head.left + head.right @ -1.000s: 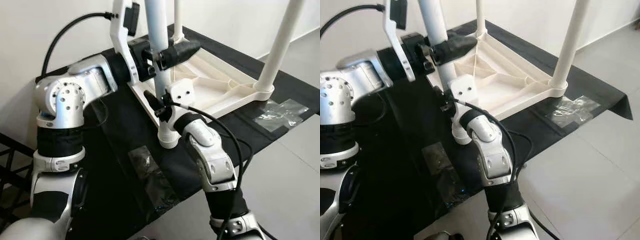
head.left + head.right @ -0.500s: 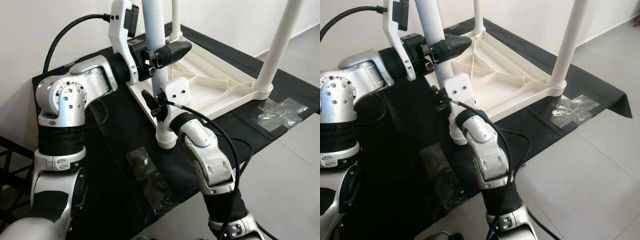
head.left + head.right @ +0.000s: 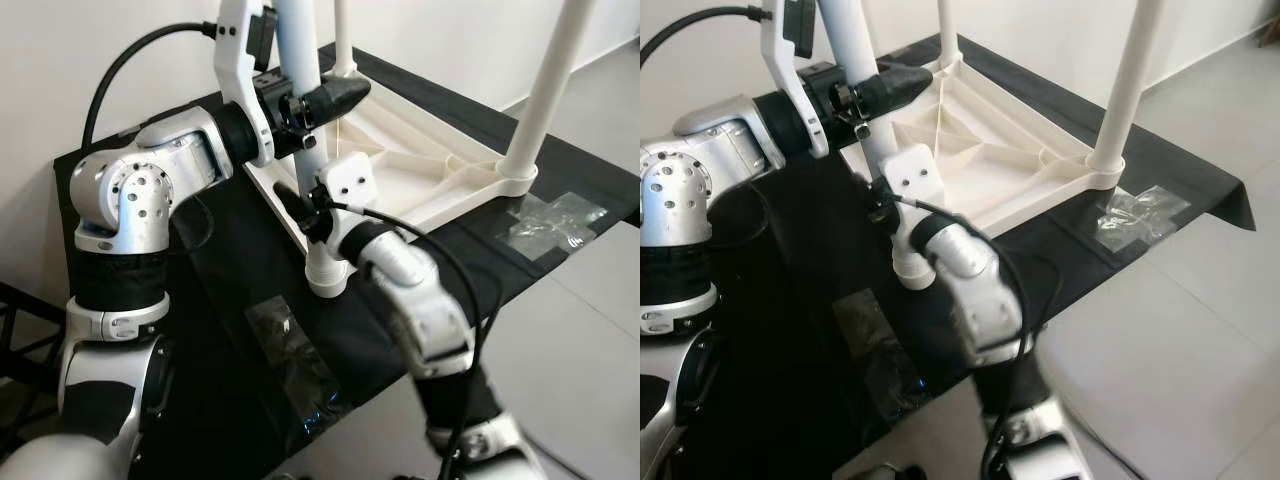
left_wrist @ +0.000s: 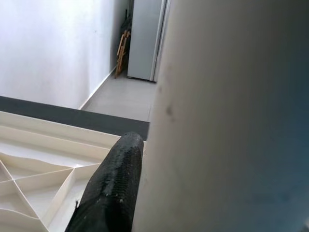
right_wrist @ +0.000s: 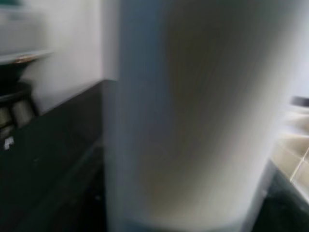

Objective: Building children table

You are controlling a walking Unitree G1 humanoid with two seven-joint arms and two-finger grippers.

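Leg (image 3: 303,100) stands clamped between both tools (image 3: 312,100), (image 3: 305,210).

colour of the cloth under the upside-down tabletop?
Black cloth, plain, no pattern. Clearest in the right eye view.

White plastic table top (image 3: 420,170), white legs (image 3: 545,90), black cloth (image 3: 250,260), silver arms with black fingers (image 3: 340,95)

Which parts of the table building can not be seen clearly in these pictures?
- Tops of the white legs: cut off by the upper edge, eye views.
- Right gripper: one finger is partly hidden behind the near leg.
- Right wrist view: blurred, the leg surface too close.
- Left gripper: second finger hidden behind this leg.
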